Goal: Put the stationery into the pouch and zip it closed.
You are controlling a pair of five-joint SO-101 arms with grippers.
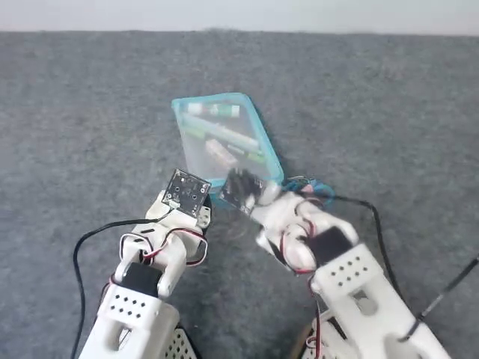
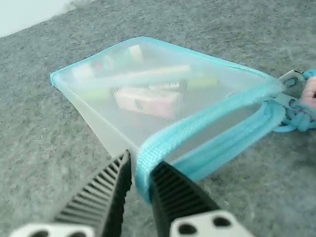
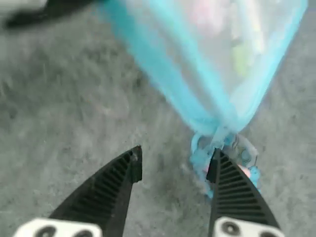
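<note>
Already loaded, a translucent plastic pouch with teal zip trim point(image 1: 224, 142) rests on a grey felt-like surface point(image 1: 90, 112), near its middle, with one near corner held up by the left claw and both robot arms at its near edge. The left claw point(image 2: 140, 165) is pinched together on the teal zip band at one near corner of the pouch, with the band caught between its ribbed black fingers. The right claw point(image 3: 175, 155) stands with its fingers well apart over the opposite near corner, where the two zip bands meet; a teal cord loop point(image 3: 200, 150) tied at the zip pull lies just beside one of its fingers. Along the mouth the two bands run slightly apart (seen from the left wrist). Inside the pouch rest a pink-and-white block point(image 2: 148, 101) and several pale pens point(image 2: 148, 76), all behind the clear wall. From above, the right arm's white wrist covers the pouch's near corner and the left arm's camera board hides its own claw. A black cable point(image 1: 76, 258) loops over the surface beside the left arm, and a pale wall point(image 1: 239, 15) borders the far side.
</note>
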